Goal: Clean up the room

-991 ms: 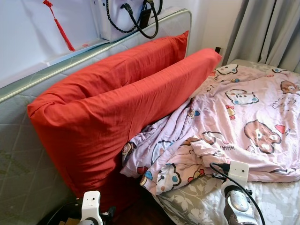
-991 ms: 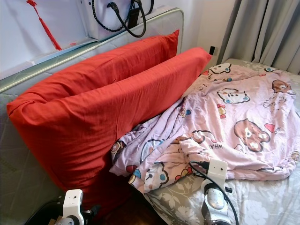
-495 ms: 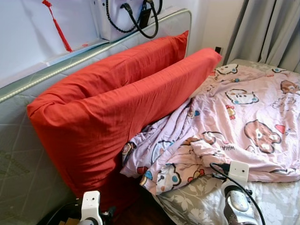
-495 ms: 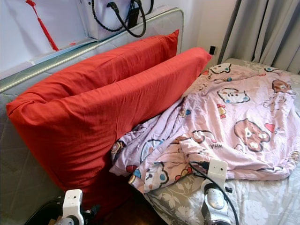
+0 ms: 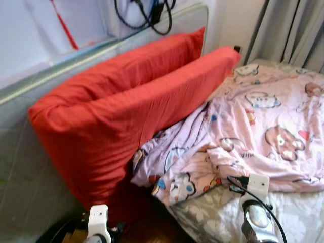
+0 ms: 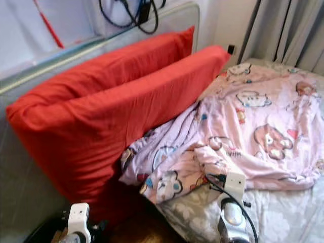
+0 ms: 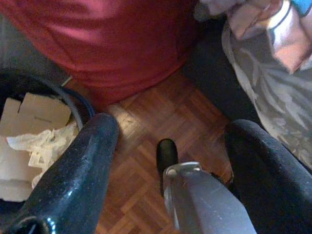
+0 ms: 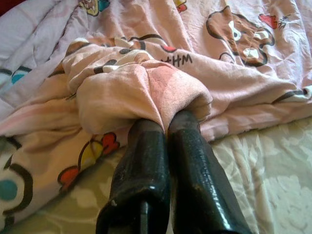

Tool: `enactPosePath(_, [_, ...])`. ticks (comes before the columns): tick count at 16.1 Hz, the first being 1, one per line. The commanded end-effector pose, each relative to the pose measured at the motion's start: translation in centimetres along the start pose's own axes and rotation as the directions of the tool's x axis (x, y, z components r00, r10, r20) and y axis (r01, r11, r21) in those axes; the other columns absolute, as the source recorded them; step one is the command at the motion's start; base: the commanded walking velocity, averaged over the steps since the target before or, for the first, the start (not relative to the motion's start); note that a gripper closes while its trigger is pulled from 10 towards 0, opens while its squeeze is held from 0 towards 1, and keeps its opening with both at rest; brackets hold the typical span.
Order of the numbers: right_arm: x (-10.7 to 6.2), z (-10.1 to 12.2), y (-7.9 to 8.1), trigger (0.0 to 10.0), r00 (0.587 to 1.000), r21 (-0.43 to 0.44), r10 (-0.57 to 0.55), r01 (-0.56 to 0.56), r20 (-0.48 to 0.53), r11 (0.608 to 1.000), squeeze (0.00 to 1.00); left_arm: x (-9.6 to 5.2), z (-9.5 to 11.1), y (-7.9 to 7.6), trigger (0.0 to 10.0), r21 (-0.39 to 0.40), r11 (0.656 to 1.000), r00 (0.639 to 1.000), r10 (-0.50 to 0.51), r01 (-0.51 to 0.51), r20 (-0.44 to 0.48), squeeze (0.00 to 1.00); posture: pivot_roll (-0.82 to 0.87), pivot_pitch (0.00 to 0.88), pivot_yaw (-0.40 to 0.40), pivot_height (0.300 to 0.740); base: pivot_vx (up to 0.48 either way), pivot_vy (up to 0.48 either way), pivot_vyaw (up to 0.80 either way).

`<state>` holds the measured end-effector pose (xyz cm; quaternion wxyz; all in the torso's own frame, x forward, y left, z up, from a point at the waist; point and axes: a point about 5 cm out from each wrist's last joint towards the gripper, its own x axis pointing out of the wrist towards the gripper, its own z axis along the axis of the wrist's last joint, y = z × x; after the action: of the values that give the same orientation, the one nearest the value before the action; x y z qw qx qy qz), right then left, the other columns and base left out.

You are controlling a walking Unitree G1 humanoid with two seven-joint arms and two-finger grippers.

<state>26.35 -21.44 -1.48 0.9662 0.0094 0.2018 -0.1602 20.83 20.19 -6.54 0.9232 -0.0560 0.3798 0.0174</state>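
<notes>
Right gripper (image 8: 168,124): fingers pinched on the pink cartoon-print blanket (image 5: 263,116) edge — bunched straight ahead, long axis toward the curtains.
Left gripper (image 7: 165,146): spread wide, over floor.

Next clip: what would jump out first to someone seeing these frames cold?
First, the big red cushion folded double, leaning against the grey headboard on the robot's left. Next, the rumpled pink cartoon-bear blanket heaped across the bed to its right. The right gripper is shut on a fold of that blanket near its front edge, while the left gripper hangs open over the wooden floor.
</notes>
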Motion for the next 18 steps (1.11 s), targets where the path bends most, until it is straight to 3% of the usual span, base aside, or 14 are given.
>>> enactPosePath(1, [0.0,0.2,0.3,10.0,1.000,-0.002,0.006,-0.006,0.016,1.000,0.00,-0.1,-0.5,0.2,10.0,0.003,1.000,1.000,0.006,-0.006,-0.020,0.00,0.01,0.000,0.048,0.740,-0.259,0.000,0.00])
enactPosePath(7, [0.0,0.3,0.0,10.0,1.000,-0.001,-0.016,0.016,0.022,1.000,0.00,-0.1,-0.4,0.2,10.0,0.004,1.000,1.000,0.005,-0.005,-0.020,0.00,0.01,0.000,0.046,0.740,-0.264,0.000,0.00])
enactPosePath(10, [0.1,0.7,-0.9,10.0,0.996,-0.004,-0.073,0.073,0.049,0.997,0.00,-0.1,-0.4,0.2,10.0,0.005,1.000,1.000,0.005,-0.005,-0.020,0.00,0.01,0.000,0.047,0.740,-0.264,0.000,0.00])
enactPosePath(13, [0.2,1.5,-2.7,10.0,0.974,-0.016,-0.199,0.202,0.104,0.979,0.00,-0.1,-0.4,0.2,10.0,0.005,1.000,1.000,0.004,-0.004,-0.020,0.00,0.01,0.000,0.048,0.740,-0.264,0.000,0.00])
enactPosePath(18, [0.2,1.8,-3.1,10.0,0.965,-0.021,-0.232,0.236,0.124,0.971,0.00,-0.1,-0.5,0.2,10.0,0.007,1.000,1.000,0.003,-0.003,-0.022,0.00,0.01,0.000,0.048,0.740,-0.262,0.000,0.00])
